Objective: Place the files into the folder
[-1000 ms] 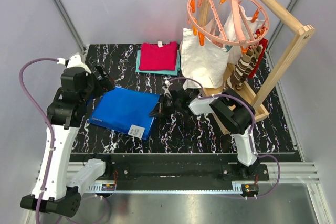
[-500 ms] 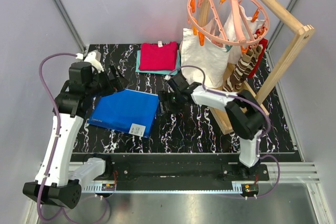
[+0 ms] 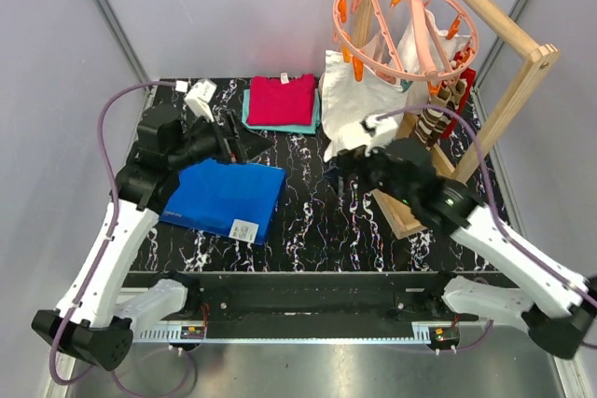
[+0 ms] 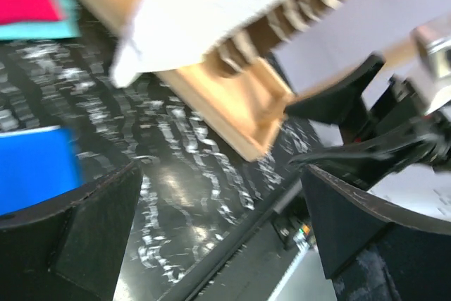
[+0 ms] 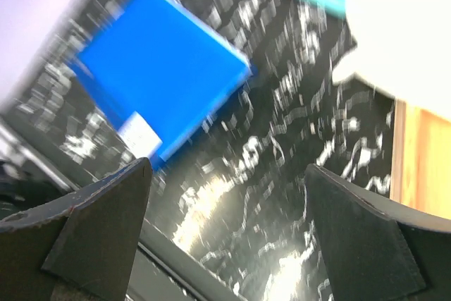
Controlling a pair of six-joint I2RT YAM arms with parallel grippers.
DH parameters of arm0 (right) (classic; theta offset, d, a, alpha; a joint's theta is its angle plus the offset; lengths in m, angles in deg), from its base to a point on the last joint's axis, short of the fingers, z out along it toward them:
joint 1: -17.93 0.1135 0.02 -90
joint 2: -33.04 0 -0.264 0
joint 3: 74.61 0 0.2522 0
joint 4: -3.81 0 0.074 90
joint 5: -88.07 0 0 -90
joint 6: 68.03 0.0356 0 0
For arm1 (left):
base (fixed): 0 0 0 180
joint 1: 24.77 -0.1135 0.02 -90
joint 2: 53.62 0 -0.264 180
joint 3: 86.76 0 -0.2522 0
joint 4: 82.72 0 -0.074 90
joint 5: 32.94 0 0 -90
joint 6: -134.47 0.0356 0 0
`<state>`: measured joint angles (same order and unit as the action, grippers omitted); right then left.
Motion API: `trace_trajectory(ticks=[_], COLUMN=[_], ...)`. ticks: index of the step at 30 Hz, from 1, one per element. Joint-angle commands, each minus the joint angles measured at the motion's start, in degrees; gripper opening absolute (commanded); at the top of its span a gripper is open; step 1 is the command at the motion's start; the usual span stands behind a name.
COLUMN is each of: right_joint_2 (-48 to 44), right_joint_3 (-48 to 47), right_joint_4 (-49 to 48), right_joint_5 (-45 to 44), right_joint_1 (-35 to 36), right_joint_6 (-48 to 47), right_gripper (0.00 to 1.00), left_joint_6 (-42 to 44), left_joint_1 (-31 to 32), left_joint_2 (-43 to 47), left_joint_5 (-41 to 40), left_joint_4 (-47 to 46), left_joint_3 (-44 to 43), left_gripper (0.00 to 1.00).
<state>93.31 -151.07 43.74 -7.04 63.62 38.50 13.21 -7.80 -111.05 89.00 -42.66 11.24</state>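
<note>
The black, white-veined table (image 3: 308,221) bears the folder (image 3: 219,195), a flat, glossy blue rectangle. The left gripper (image 4: 222,174) hangs over the folder's far edge, spread wide and empty. The right gripper (image 5: 227,167), equally wide and empty, hangs right of the folder. A white sticker (image 3: 243,229) marks the folder's near corner.
</note>
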Motion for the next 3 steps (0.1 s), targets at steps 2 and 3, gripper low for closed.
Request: trace_trajectory(ticks=[2,3], right_joint_2=[-10.86,-13.05], right_joint_3=[6.09,7.57], right_joint_4=[-11.21,-12.45], right_joint_5=[4.63,5.01], right_joint_1=[0.19,0.1], right_joint_6=[-3.7,-3.96], right_gripper=[1.0,1.0], left_joint_6=[-1.52,-1.69], left_joint_1=[5.0,5.87], left_joint_2=[1.7,2.23], left_joint_5=[4.18,4.53], left_joint_4=[-11.18,-13.71], left_joint_3=[1.01,1.36], left_gripper=[0.99,0.99])
